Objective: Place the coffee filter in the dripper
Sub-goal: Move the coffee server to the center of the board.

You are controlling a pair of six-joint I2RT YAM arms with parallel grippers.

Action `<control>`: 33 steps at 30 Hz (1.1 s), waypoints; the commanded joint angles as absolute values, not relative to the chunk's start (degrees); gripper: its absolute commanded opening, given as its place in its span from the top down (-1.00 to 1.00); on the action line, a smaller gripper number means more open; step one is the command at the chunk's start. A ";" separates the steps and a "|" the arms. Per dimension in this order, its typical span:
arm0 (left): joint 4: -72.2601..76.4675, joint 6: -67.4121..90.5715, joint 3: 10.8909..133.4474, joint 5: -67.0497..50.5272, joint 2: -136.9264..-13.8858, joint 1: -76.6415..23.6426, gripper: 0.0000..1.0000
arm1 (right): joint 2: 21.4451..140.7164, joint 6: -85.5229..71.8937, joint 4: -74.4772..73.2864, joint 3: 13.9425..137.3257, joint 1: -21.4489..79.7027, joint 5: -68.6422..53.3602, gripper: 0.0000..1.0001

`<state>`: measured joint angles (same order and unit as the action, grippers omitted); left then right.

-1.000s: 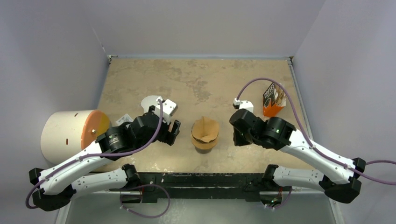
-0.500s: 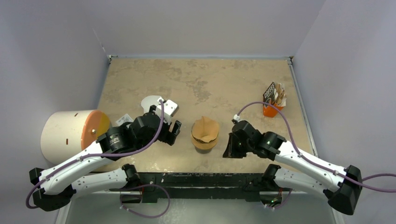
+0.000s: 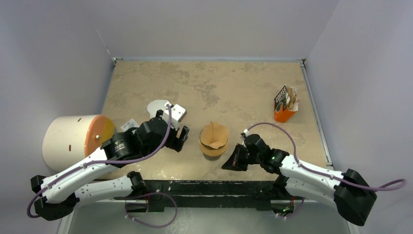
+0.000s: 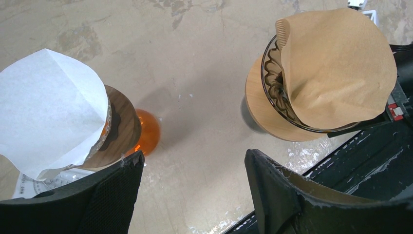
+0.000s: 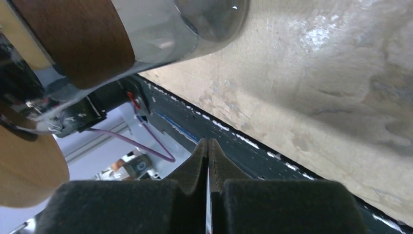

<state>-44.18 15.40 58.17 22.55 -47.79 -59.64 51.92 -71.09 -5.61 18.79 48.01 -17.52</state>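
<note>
The left end effector (image 4: 195,157) is wide open and holds nothing. The right end effector (image 5: 208,148) has its fingers pressed flat together with nothing between them, and it sits low over the near edge of the table (image 3: 204,83). The dripper (image 4: 271,73) stands between the two. It lies to the right of the left end effector and slightly ahead of it, apart from both fingers, and just beyond and to the left of the right one. The right end effector looks a little nearer, but it is shut and sits below the rim. The coffee filter (image 4: 336,63) already sits in the dripper's mouth, point down with its axis roughly upright. It leans toward the side away from the left end effector, so a crescent of ribbed glass on the facing side is left bare and much of the paper rises above the rim. It appears placed but not pressed against the wall. If it needs seating, the open left end effector seems better placed, since it faces the bare side. Further left, a white paper filter (image 4: 48,107) rests on an orange glass vessel (image 4: 147,132), well apart from the dripper.
</note>
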 commanded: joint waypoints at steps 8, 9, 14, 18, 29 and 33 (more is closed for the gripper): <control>-42.45 14.43 57.99 22.50 -47.89 -59.26 -0.50 | 62.13 -82.09 26.35 12.59 46.85 -22.65 1.00; -42.52 14.42 57.93 22.50 -47.88 -59.24 -0.50 | 63.08 -82.16 27.54 12.65 46.85 -22.67 1.00; -42.36 14.41 57.93 22.50 -47.64 -59.24 -0.50 | 68.27 -83.95 35.76 12.19 46.83 -22.81 1.00; -42.29 14.33 57.92 22.50 -47.33 -59.24 -0.50 | 72.38 -85.36 42.23 11.61 46.85 -22.46 1.00; -41.93 14.24 57.69 22.94 -46.65 -59.24 -0.50 | 76.51 -86.29 48.35 12.51 46.76 -18.96 1.00; -41.79 14.28 57.67 23.03 -46.53 -59.25 -0.50 | 78.53 -86.31 50.10 13.41 46.76 -17.93 1.00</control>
